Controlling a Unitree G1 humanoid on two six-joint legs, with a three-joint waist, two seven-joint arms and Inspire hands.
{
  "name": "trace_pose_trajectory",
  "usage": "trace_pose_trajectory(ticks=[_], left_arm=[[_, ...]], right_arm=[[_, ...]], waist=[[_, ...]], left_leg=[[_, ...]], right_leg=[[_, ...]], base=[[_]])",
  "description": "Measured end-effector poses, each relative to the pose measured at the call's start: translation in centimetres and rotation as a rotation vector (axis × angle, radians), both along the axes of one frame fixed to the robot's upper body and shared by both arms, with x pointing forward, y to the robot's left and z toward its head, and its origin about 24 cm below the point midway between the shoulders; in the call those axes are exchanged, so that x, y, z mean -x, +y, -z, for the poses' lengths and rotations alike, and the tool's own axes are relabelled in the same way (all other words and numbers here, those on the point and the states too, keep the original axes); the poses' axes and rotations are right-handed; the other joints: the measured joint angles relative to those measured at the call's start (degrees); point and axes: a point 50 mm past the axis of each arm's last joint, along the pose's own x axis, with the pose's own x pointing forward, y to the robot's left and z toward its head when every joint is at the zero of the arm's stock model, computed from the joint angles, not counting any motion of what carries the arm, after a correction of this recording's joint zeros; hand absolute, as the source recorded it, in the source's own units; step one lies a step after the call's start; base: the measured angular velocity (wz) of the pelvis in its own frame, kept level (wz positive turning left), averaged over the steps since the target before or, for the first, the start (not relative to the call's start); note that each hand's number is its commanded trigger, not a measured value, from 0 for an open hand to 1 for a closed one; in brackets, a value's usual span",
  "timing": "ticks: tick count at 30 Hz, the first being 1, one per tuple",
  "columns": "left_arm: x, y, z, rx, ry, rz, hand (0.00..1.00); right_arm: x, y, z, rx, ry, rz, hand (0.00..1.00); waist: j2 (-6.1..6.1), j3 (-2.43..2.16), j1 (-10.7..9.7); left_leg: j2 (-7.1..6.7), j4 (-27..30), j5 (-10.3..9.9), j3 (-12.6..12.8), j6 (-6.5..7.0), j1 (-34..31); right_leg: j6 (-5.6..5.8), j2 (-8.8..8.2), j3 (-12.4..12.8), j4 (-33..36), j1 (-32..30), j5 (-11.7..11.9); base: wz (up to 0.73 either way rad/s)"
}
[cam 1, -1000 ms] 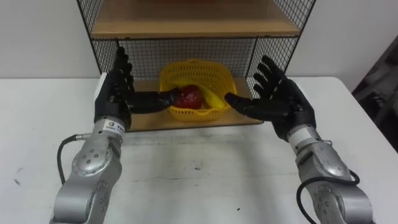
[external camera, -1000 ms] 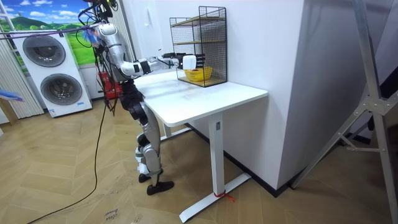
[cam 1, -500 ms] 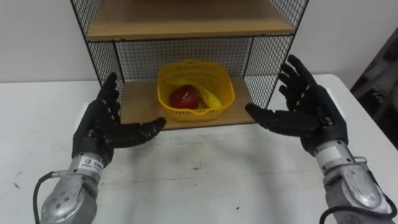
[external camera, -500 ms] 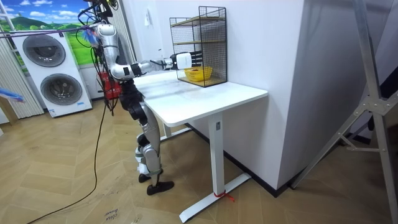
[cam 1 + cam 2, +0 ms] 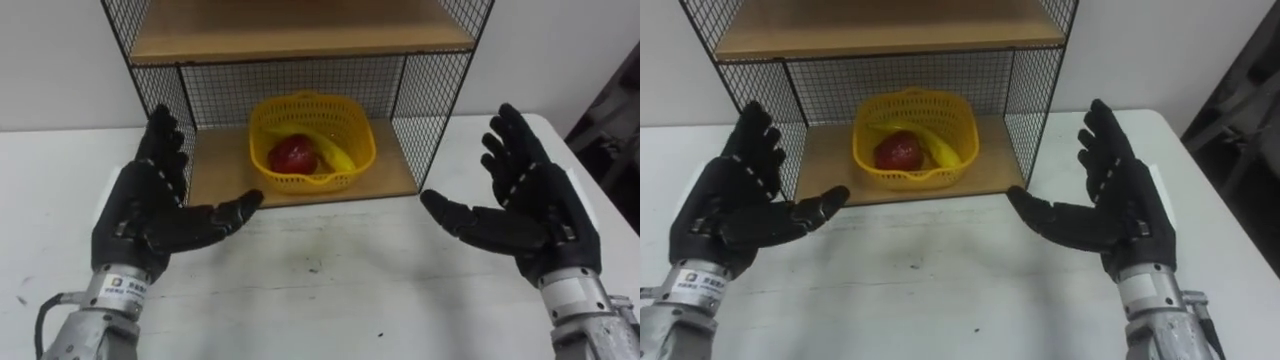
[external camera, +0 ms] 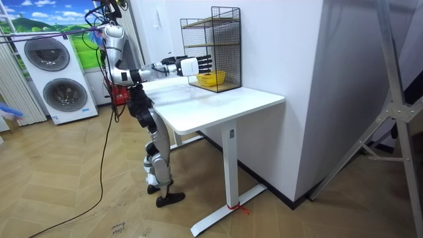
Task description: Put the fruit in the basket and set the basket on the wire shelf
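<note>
A yellow mesh basket (image 5: 312,140) (image 5: 915,139) stands on the bottom wooden board of the black wire shelf (image 5: 155,75) (image 5: 1035,90). Inside it lie a red apple (image 5: 292,155) (image 5: 897,150) and a yellow banana (image 5: 337,154) (image 5: 944,149). My left hand (image 5: 150,210) (image 5: 728,212) hovers open over the white table (image 5: 310,290), in front of the shelf's left side, apart from the basket. My right hand (image 5: 535,215) (image 5: 1118,210) is held open, palm inward, in front of the shelf's right side. In the room view the shelf (image 6: 213,46) stands at the table's far end and I stand before it, arms outstretched.
The shelf has an upper wooden board (image 5: 300,25) above the basket. The white table (image 6: 218,102) runs along a wall. Two washing machines (image 6: 49,69) stand at the room view's left, and a metal stand (image 6: 390,99) at its right.
Both hands have drawn back from the basket's sides out of the shelf toward me and spread apart, staying open. The basket stays on the bottom board.
</note>
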Motion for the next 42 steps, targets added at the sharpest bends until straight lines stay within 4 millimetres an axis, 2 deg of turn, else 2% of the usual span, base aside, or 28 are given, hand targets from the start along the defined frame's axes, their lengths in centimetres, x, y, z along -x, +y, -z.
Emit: trace_pose_trajectory(ticks=[4,6,8,11,13,14,16,17,19,21,22,26,29,32,34,35,38,39,41,42], left_arm=[[0.0,0.4,-0.4,-0.012,-0.018,-0.071,0.0],[0.1,1.1,-1.1,-0.036,-0.041,-0.126,0.0],[0.3,1.8,-2.1,-0.083,-0.09,-0.208,0.0],[1.4,4.8,-5.4,-0.195,-0.25,-0.458,0.0],[3.8,7.8,-8.7,-0.342,-0.407,-0.736,0.0],[4.5,8.6,-9.5,-0.375,-0.446,-0.81,0.0],[7.4,10.9,-12.2,-0.483,-0.587,-1.073,0.0],[8.1,11.4,-12.7,-0.503,-0.621,-1.136,0.0],[11.2,13.2,-14.7,-0.552,-0.742,-1.381,0.0],[13.4,14.1,-15.8,-0.527,-0.824,-1.532,0.0],[14.6,14.6,-16.0,-0.493,-0.855,-1.617,0.0],[17.7,16.3,-15.2,-0.396,-0.835,-1.855,0.0],[19.3,18.3,-13.3,-0.28,-0.724,-1.993,0.0],[21.2,20.5,-9.9,-0.103,-0.502,-2.105,0.0],[22.5,21.8,-6.0,0.053,-0.284,-2.19,0.0],[22.7,22.0,-4.9,0.088,-0.218,-2.204,0.0],[23.6,21.5,1.7,0.252,0.146,-2.225,0.0],[23.6,21.2,2.7,0.286,0.198,-2.219,0.0],[23.9,19.7,6.6,0.339,0.414,-2.183,0.0],[24.0,19.3,7.4,0.345,0.464,-2.169,0.0]], right_arm=[[0.2,-0.7,-0.6,0.071,-0.029,0.079,0.0],[0.1,-1.3,-1.4,0.118,-0.063,0.124,0.0],[0.2,-1.9,-2.3,0.165,-0.109,0.183,0.0],[0.9,-3.5,-4.7,0.241,-0.225,0.33,0.0],[2.0,-5.4,-7.5,0.331,-0.354,0.494,0.0],[2.3,-6.0,-8.3,0.347,-0.393,0.539,0.0],[4.2,-8.1,-11.3,0.436,-0.543,0.725,0.0],[4.7,-8.7,-12.0,0.46,-0.579,0.771,0.0],[6.8,-10.6,-14.2,0.51,-0.703,0.944,0.0],[8.7,-11.7,-15.0,0.503,-0.759,1.081,0.0],[9.7,-12.3,-15.4,0.472,-0.79,1.16,0.0],[12.2,-14.0,-15.9,0.372,-0.853,1.367,0.0],[13.9,-16.4,-13.8,0.239,-0.739,1.528,0.0],[15.5,-18.6,-10.6,0.089,-0.553,1.671,0.0],[17.3,-20.1,-7.0,-0.038,-0.37,1.801,0.0],[17.7,-20.3,-5.9,-0.07,-0.321,1.833,0.0],[20.6,-19.9,1.3,-0.285,-0.01,1.994,0.0],[21.1,-19.6,2.6,-0.332,0.045,2.016,0.0],[22.7,-17.8,7.1,-0.466,0.251,2.08,0.0],[23.1,-17.2,8.1,-0.499,0.299,2.093,0.0]], waist=[[0.18,0.09,1.02],[0.28,0.37,1.38],[0.37,0.44,1.83],[0.49,0.4,2.78],[0.54,0.44,3.09],[0.54,0.44,3.23],[0.71,0.29,4.22],[0.79,0.27,4.28],[0.94,0.1,4.9],[0.65,-0.15,5.36],[0.37,-0.09,5.43],[0.41,-0.25,5.6],[0.53,-0.24,5.36],[0.73,-0.27,5.09],[0.9,-0.39,5.16],[0.91,-0.39,5.09],[0.91,-0.45,5.05],[0.9,-0.45,5.05],[0.83,-0.55,4.33],[0.81,-0.57,4.17]], left_leg=[[-0.01,-0.06,-0.18,0.12,-0.27,-0.39],[-0.01,-0.11,0.02,0.12,-0.04,-0.38],[0.0,-0.15,0.04,0.14,-0.06,-0.41],[0.02,-0.13,-0.01,0.09,-0.14,-0.7],[-0.02,-0.07,-0.12,-0.24,-0.37,-0.91],[-0.02,0.06,-0.11,-0.27,-0.34,-1.04],[-0.02,0.12,-0.17,-0.31,-0.4,-0.96],[-0.03,0.11,-0.18,-0.3,-0.39,-0.92],[-0.04,0.1,-0.19,-0.47,-0.4,-0.99],[-0.1,0.33,-0.29,-0.96,-0.53,-1.03],[-0.23,0.45,-0.34,-1.17,-0.56,-1.05],[-0.56,0.69,-0.36,-1.4,-0.59,-1.11],[-0.6,0.79,-0.35,-1.62,-0.65,-1.26],[-0.9,0.97,-0.34,-1.85,-0.66,-2.16],[-0.9,1.18,-0.34,-1.84,-0.66,-3.11],[-0.89,1.19,-0.34,-1.84,-0.66,-3.18],[-0.87,1.17,-0.37,-2.03,-0.68,-3.34],[-0.88,1.17,-0.37,-2.05,-0.69,-3.36],[-1.1,1.23,-0.37,-2.56,-0.69,-3.24],[-1.12,1.25,-0.37,-2.69,-0.69,-3.2]], right_leg=[[-0.03,0.14,0.59,0.2,-0.69,0.02],[-0.03,0.28,0.9,0.64,-0.89,0.01],[-0.03,0.34,1.01,0.63,-0.92,0.01],[-0.07,0.29,0.58,0.71,-1.23,-0.03],[-0.09,0.23,0.16,0.66,-1.26,-0.05],[-0.09,0.22,0.14,0.65,-1.32,-0.05],[-0.09,0.15,-0.05,0.75,-1.34,-0.12],[-0.07,0.1,0.0,0.79,-1.31,-0.13],[-0.09,-0.23,-0.33,0.8,-1.24,-0.28],[-0.12,-0.43,-1.0,0.91,-1.39,-0.63],[-0.12,-0.57,-1.04,1.6,-1.64,-1.14],[-0.02,-1.09,-1.52,2.77,-2.28,-2.54],[-0.21,-1.2,-1.68,3.15,-2.41,-2.75],[-0.22,-1.33,-1.56,4.47,-3.75,-3.2],[-0.28,-1.31,-1.51,4.52,-4.33,-3.13],[-0.29,-1.31,-1.5,4.52,-4.31,-3.1],[-0.21,-1.36,-1.48,4.33,-4.26,-3.14],[-0.18,-1.41,-1.48,4.39,-4.29,-3.19],[-0.04,-1.7,-1.69,4.76,-4.08,-3.76],[-0.04,-1.73,-1.79,4.74,-3.97,-3.8]], base=[[-0.05],[-0.02],[0.0],[0.01],[0.08],[0.05],[0.0],[0.0],[0.05],[0.12],[0.13],[0.06],[0.02],[0.01],[0.0],[0.04],[0.05],[0.05],[0.1],[0.1]])
